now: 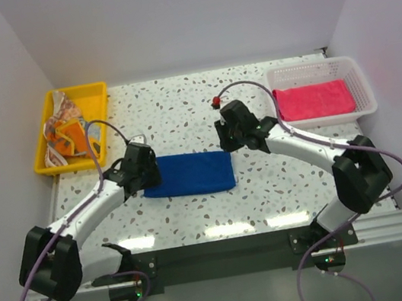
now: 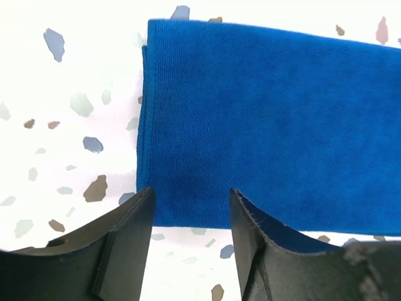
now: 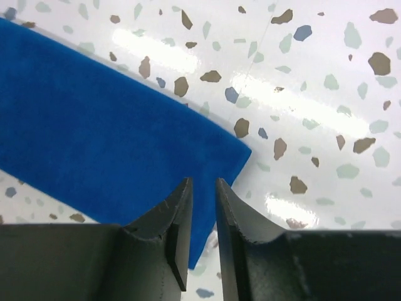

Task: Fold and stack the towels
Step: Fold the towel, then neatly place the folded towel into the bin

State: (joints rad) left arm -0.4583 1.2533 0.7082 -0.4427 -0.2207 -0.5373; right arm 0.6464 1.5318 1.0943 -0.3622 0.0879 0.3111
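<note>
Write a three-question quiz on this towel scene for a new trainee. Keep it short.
1. True or false: the pink towel lies in the yellow tray.
2. Which towel lies folded flat on the table, in front of the arms? A. pink B. blue C. orange
3. Short answer: how do the jaws of the left gripper stand, open or shut?

Key:
1. False; it lies in the white mesh basket.
2. B, the blue towel.
3. Open, with nothing between them.
</note>
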